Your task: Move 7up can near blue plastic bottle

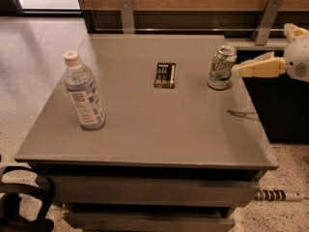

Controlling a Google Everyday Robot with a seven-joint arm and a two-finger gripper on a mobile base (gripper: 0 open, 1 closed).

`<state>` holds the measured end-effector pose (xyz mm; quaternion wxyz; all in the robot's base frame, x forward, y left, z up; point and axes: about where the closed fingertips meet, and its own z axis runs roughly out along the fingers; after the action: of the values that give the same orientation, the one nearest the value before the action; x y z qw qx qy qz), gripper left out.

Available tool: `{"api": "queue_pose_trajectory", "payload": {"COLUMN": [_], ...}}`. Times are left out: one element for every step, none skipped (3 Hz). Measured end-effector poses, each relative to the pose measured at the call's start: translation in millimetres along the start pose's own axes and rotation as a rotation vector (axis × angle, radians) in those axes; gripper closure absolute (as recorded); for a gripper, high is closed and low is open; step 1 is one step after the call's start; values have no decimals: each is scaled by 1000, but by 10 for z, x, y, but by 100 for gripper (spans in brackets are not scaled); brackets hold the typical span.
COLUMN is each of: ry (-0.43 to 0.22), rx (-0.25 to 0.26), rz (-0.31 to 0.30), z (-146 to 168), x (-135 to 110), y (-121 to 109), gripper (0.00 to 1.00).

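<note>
The 7up can [221,67] stands upright on the grey table [159,124], at its back right. It is green and white with a silver top. The blue plastic bottle [84,92] stands upright near the table's left edge, with a white cap and a blue-and-white label. My gripper [247,68] reaches in from the right edge of the view at the can's height. Its cream tip is just to the right of the can, very close to it or touching. The can and the bottle are far apart, across the width of the table.
A small dark rectangular packet [165,75] lies flat on the table between bottle and can, towards the back. A wood-panelled wall with metal brackets [127,15] runs behind the table. Drawers sit under the tabletop. A dark cabinet [285,110] stands to the right.
</note>
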<state>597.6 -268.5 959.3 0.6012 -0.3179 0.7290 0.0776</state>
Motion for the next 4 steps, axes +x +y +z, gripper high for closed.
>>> {"api": "queue_pose_trajectory", "payload": {"ry": [-60, -91, -165, -235], "rx": [-90, -137, -168, -230], "rz": [65, 103, 153, 213], "z": [345, 499, 611, 812], "x": [71, 156, 246, 362], "y": [34, 63, 74, 224], "gripper": [0, 0, 0, 0]}}
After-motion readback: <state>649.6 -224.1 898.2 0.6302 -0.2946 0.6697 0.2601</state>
